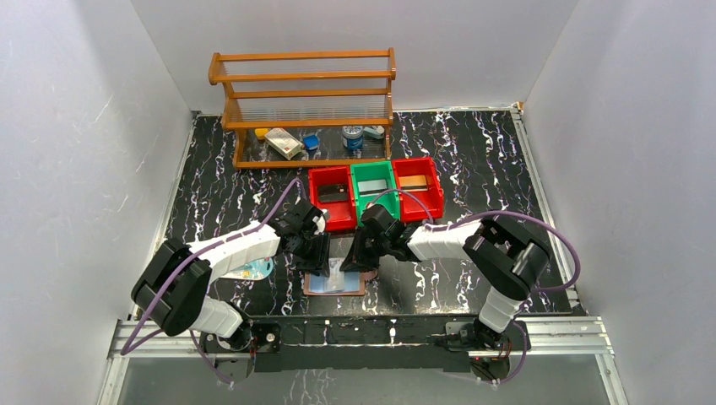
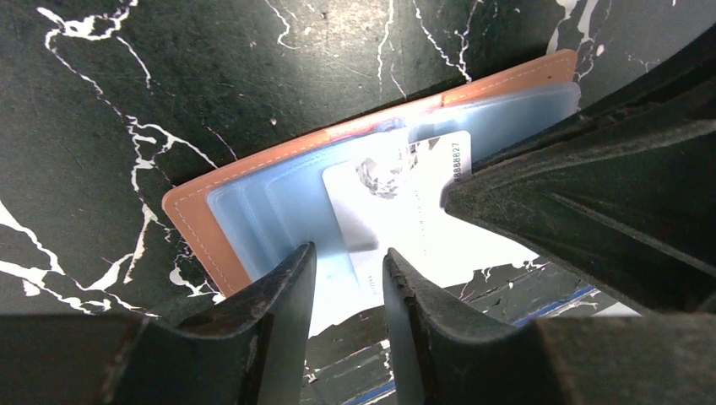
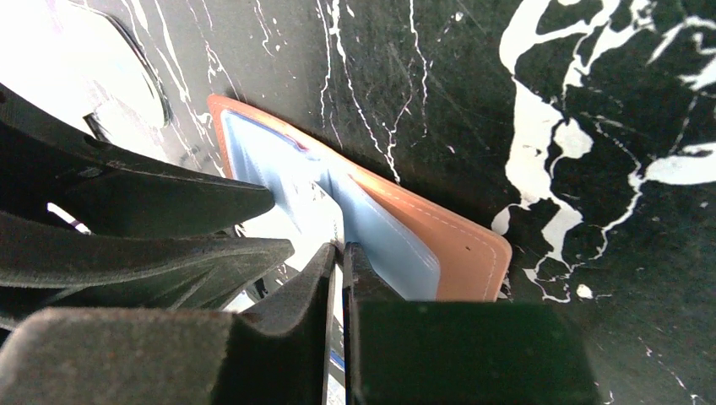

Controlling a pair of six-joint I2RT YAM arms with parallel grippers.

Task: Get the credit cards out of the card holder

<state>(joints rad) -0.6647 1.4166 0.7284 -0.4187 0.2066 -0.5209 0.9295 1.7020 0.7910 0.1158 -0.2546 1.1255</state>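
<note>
The card holder (image 1: 325,285) lies open on the black marbled table near the front edge, brown leather (image 2: 198,211) outside and pale blue clear pockets inside. A pale credit card (image 2: 397,198) sticks partway out of a pocket. My right gripper (image 3: 340,246) is shut on that card's edge (image 3: 311,218), and its fingers (image 2: 583,194) reach in from the right in the left wrist view. My left gripper (image 2: 349,251) is open, with its tips down on the blue pocket beside the card. From above, the left gripper (image 1: 319,263) and right gripper (image 1: 361,260) meet over the card holder (image 3: 460,249).
Behind the grippers stand a red bin (image 1: 332,198), a green bin (image 1: 374,187) and a second red bin (image 1: 420,186) in a row. A wooden rack (image 1: 304,101) with small items stands at the back. A pale blue flat thing (image 1: 253,271) lies under the left arm.
</note>
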